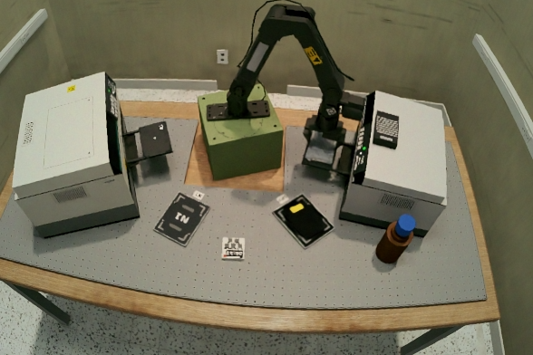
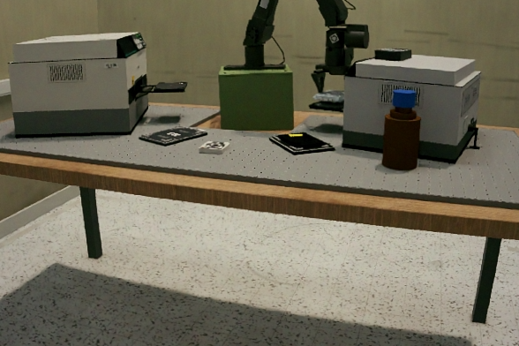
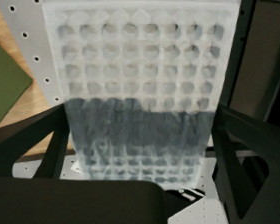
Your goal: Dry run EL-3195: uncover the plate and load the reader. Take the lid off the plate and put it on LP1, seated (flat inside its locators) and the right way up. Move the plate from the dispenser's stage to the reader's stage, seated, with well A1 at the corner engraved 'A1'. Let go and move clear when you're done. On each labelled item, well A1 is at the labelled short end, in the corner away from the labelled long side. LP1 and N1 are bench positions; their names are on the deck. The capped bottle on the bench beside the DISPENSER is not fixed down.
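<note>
My gripper [image 1: 323, 141] [image 2: 328, 91] [image 3: 140, 111] is shut on the plate, one finger at each long side. The clear plate [image 1: 320, 148] [image 2: 328, 96] [image 3: 141, 47] is over the dispenser's stage [image 1: 313, 164] [image 2: 324, 107]. Its wells show; whether there is a lid over them cannot be made out. The reader's stage [image 1: 155, 140] [image 2: 169, 86] sticks out at left and is bare. N1 [image 1: 181, 218] [image 2: 170, 137] is bare. The right-hand bench position [image 1: 305, 229] [image 2: 304, 145] has the black lid on it, with a yellow piece [image 1: 296, 208] [image 2: 296, 135]; its name is unreadable.
The dispenser [image 1: 403, 149] [image 2: 410, 71] stands close beside my gripper. The brown bottle [image 1: 391, 244] [image 2: 401, 141] stands at its front corner. The reader [image 1: 68, 136] [image 2: 66, 88] is at left. A white marker block [image 1: 233, 249] [image 2: 214, 147] lies between the bench positions.
</note>
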Controlling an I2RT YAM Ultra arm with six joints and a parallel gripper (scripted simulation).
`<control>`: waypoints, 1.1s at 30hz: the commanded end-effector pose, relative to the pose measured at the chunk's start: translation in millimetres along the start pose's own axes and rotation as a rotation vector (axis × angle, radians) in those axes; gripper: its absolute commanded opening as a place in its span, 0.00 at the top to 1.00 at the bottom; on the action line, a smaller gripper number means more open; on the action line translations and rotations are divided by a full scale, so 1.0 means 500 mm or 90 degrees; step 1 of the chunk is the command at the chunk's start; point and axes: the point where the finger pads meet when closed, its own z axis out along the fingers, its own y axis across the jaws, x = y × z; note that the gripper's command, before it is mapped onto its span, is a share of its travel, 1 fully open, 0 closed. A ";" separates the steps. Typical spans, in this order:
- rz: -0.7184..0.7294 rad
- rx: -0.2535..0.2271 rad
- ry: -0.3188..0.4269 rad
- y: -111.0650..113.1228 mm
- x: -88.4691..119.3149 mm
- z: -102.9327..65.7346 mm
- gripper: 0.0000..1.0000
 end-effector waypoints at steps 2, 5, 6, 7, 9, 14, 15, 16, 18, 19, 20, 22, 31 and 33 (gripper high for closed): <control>-0.001 0.024 -0.010 -0.023 -0.010 -0.032 0.14; -0.003 0.024 -0.010 -0.024 -0.012 -0.035 0.14; -0.004 0.025 -0.010 -0.024 -0.013 -0.035 0.14; -0.004 0.026 -0.010 -0.025 -0.012 -0.036 0.14; 0.000 0.028 -0.010 -0.028 -0.009 -0.037 0.14; 0.003 0.031 -0.010 -0.029 -0.004 -0.039 0.14; 0.004 0.031 -0.010 -0.029 -0.002 -0.040 0.14; 0.005 0.031 -0.010 -0.029 -0.001 -0.041 0.14; 0.007 0.031 -0.010 -0.029 0.001 -0.042 0.14; 0.006 0.031 -0.010 -0.029 0.001 -0.043 0.14; 0.003 0.031 -0.010 -0.029 -0.001 -0.043 0.14; -0.001 0.031 -0.010 -0.028 -0.005 -0.045 0.14; -0.006 0.033 -0.010 -0.028 -0.007 -0.050 0.14; -0.006 0.032 -0.010 -0.028 -0.008 -0.051 0.14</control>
